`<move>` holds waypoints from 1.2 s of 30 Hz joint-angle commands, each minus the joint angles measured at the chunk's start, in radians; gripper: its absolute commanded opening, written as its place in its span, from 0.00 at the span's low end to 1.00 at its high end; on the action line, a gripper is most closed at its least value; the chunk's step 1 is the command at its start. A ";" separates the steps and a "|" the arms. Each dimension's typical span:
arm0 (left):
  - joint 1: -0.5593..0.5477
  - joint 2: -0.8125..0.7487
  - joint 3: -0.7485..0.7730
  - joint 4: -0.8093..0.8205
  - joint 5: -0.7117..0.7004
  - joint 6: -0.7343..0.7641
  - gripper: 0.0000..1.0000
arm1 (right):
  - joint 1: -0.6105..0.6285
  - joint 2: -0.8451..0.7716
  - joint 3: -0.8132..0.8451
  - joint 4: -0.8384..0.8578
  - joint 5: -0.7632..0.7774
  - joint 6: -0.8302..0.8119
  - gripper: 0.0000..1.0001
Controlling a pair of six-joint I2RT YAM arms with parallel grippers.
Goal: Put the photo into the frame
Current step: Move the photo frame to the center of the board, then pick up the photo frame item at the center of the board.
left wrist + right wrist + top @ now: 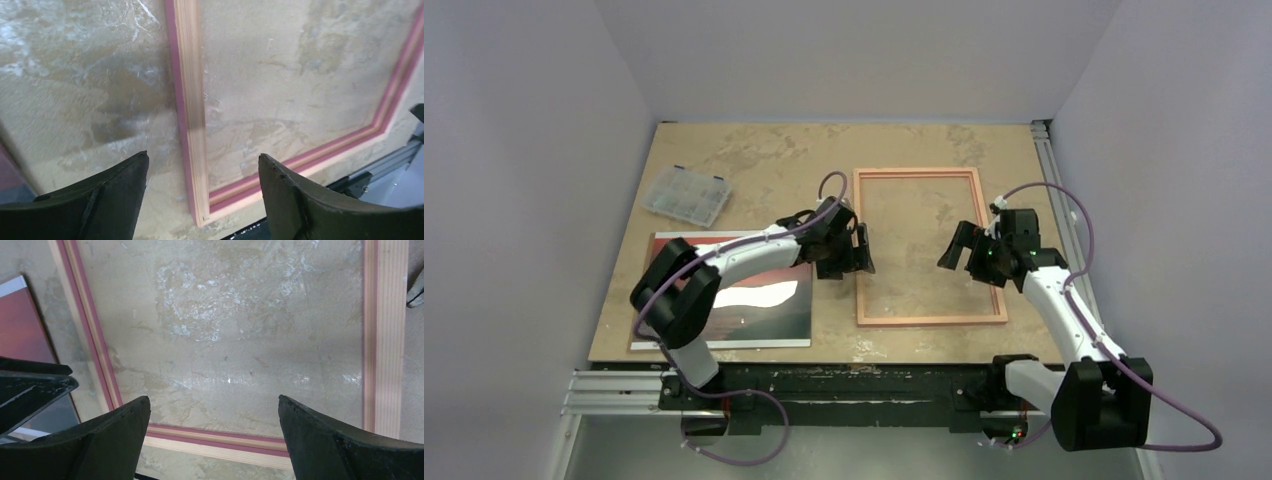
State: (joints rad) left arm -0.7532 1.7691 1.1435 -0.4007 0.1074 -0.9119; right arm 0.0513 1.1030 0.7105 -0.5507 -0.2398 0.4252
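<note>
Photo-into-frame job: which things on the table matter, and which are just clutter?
Job:
- photo, flat on the table's left side
- frame, flat mid-table, nothing in it yet

Lying about:
- clear parts box, far left

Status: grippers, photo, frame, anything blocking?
Left gripper open above frame left rail; right gripper open over its right half. Photo face up on table, left of frame. Nothing in frame.

the frame (932, 320) is pinkish light wood with darker pink stripes. the photo (759, 310) shows red above dark, edged in thin white. the table (764, 150) is mottled tan with pale blotches.
</note>
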 commanded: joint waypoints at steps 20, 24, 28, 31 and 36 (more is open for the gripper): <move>0.101 -0.844 -0.327 -0.181 -0.314 0.149 0.91 | 0.169 -0.010 -0.002 0.147 -0.171 0.052 0.99; 0.101 -0.861 -0.318 -0.327 -0.407 0.173 0.91 | 0.278 0.042 0.015 0.223 -0.166 0.118 0.99; 0.101 -0.828 -0.313 -0.426 -0.484 0.165 0.90 | 0.391 0.119 0.076 0.259 -0.127 0.159 0.98; 0.101 -0.776 -0.298 -0.470 -0.508 0.143 0.88 | 0.476 0.204 0.134 0.285 -0.109 0.186 0.98; 0.116 -0.669 -0.279 -0.489 -0.499 0.114 0.86 | 0.583 0.349 0.241 0.304 -0.088 0.220 0.97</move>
State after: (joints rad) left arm -0.6540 1.0389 0.8146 -0.8463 -0.3607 -0.7765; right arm 0.5732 1.3792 0.8547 -0.3084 -0.3668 0.5953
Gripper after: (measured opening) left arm 0.869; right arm 0.974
